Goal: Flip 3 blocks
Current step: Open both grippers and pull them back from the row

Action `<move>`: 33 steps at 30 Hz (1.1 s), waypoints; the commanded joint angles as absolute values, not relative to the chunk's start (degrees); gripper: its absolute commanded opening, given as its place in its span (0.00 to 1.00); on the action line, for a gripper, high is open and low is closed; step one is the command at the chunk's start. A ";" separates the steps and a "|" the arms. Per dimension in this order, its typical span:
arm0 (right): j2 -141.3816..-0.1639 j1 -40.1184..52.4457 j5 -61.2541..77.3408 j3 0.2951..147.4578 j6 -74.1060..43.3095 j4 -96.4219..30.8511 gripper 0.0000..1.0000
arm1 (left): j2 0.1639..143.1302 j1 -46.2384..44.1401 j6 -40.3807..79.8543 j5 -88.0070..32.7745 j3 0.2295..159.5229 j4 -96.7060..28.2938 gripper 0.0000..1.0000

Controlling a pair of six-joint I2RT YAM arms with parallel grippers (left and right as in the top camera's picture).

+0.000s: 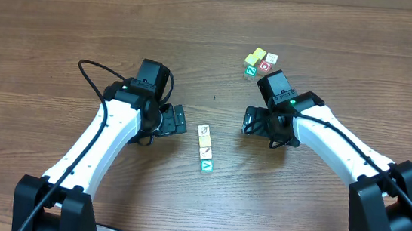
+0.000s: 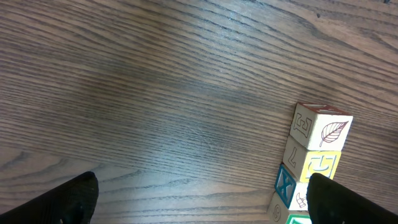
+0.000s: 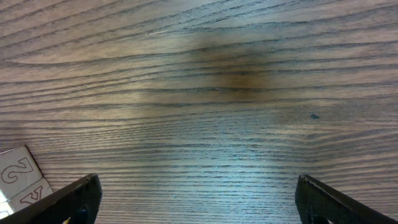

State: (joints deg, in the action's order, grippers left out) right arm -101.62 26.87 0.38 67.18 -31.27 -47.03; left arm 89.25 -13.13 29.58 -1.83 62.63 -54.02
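The left gripper [image 2: 199, 202] stands with its dark fingers [image 2: 73, 200] spread wide at the bottom corners of its wrist view, with mostly bare wood grain between them. The right gripper [image 3: 196, 202] looks the same in its own wrist view: its fingers [image 3: 69, 200] are far apart above the table [image 3: 205, 93] and hold nothing. Just beside the left gripper's right-hand finger, the left wrist camera gives detail the overhead view cannot: a short row of blocks [image 2: 314, 162], set end to end. The far block carries a leaf drawing, the next is cream-yellow, and the one after bears a blue X. The right wrist camera catches only part of a white block [image 3: 18, 173] with outlined marks at its lower left edge, and which block that is cannot be told. From overhead, the two grippers face each other across the table, and the row lies between them, a little nearer the robot's base, touching neither. Well apart, beyond the right gripper, a cluster of blocks [image 1: 255, 58] sits packed tightly around a red-faced cube [image 1: 265, 66].
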 commanded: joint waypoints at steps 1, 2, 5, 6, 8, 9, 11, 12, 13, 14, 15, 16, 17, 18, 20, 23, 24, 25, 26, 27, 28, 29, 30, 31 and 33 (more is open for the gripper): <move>-100.33 26.65 -0.58 68.18 -30.79 -46.81 1.00 | 88.79 -13.15 28.49 -0.91 63.02 -53.87 1.00; -100.33 26.65 -0.58 68.18 -30.79 -46.81 1.00 | 88.79 -13.15 28.49 -0.89 63.02 -53.87 1.00; -100.33 26.65 -0.58 68.18 -30.79 -46.81 1.00 | 88.79 -13.15 28.49 -0.89 63.02 -53.87 1.00; -100.33 26.65 -0.58 68.18 -30.79 -46.81 1.00 | 88.79 -13.15 28.49 -0.89 63.02 -53.87 1.00; -100.33 26.65 -0.58 68.18 -30.79 -46.81 1.00 | 88.79 -13.15 28.49 -0.89 63.02 -53.87 1.00; -100.33 26.65 -0.58 68.18 -30.79 -46.81 1.00 | 88.79 -13.15 28.49 -0.89 63.02 -53.84 1.00; -100.33 26.65 -0.58 68.18 -30.79 -46.81 1.00 | 88.79 -13.15 28.49 -0.89 63.02 -53.87 1.00; -100.33 26.65 -0.58 68.18 -30.79 -46.81 1.00 | 88.79 -13.15 28.49 -0.89 63.02 -53.87 0.99; -100.33 26.65 -0.58 68.18 -30.79 -46.81 1.00 | 88.79 -13.15 28.49 -0.89 63.02 -53.87 1.00; -100.33 26.65 -0.58 68.18 -30.79 -46.81 1.00 | 88.79 -13.15 28.49 -0.89 63.02 -53.87 1.00; -100.33 26.65 -0.58 68.18 -30.79 -46.81 1.00 | 88.79 -13.15 28.49 -0.89 63.02 -53.87 1.00; -100.33 26.65 -0.58 68.18 -30.79 -46.81 1.00 | 88.79 -13.15 28.49 -0.89 63.02 -53.87 1.00; -100.33 26.65 -0.58 68.18 -30.79 -46.81 1.00 | 88.79 -13.15 28.49 -0.89 63.02 -53.87 1.00; -100.33 26.65 -0.58 68.18 -30.79 -46.81 1.00 | 88.79 -13.15 28.49 -0.91 63.02 -53.87 1.00; -100.33 26.65 -0.58 68.18 -30.79 -46.81 1.00 | 88.79 -13.15 28.49 -0.89 63.02 -53.87 1.00; -100.33 26.65 -0.58 68.18 -30.79 -46.81 1.00 | 88.79 -13.15 28.49 -0.89 63.02 -53.87 1.00; -100.33 26.65 -0.58 68.18 -30.79 -46.81 1.00 | 88.79 -13.15 28.49 -0.89 63.02 -53.87 1.00; -100.33 26.65 -0.58 68.18 -30.79 -46.81 1.00 | 88.79 -13.15 28.49 -0.91 63.02 -53.87 0.99; -100.33 26.65 -0.58 68.18 -30.79 -46.81 1.00 | 88.79 -13.15 28.49 -0.89 63.02 -53.87 1.00; -100.33 26.65 -0.58 68.18 -30.79 -46.81 1.00 | 88.79 -13.15 28.49 -0.89 63.02 -53.87 1.00; -100.22 26.65 -0.58 68.18 -30.79 -46.81 1.00 | 88.79 -13.15 28.49 -0.89 63.02 -53.87 1.00; -99.92 26.65 -0.58 68.18 -30.79 -46.81 1.00 | 88.79 -13.15 28.49 -0.89 63.02 -53.87 1.00; -99.44 26.65 -0.58 68.18 -30.79 -46.83 1.00 | 88.79 -13.15 28.49 -0.89 63.02 -53.84 1.00; -98.67 26.65 -0.58 68.18 -30.79 -46.83 1.00 | 88.79 -13.15 28.49 -0.91 63.02 -53.84 1.00; -96.84 26.65 -0.58 68.18 -30.79 -46.83 1.00 | 88.79 -13.15 28.49 -0.89 63.02 -53.87 1.00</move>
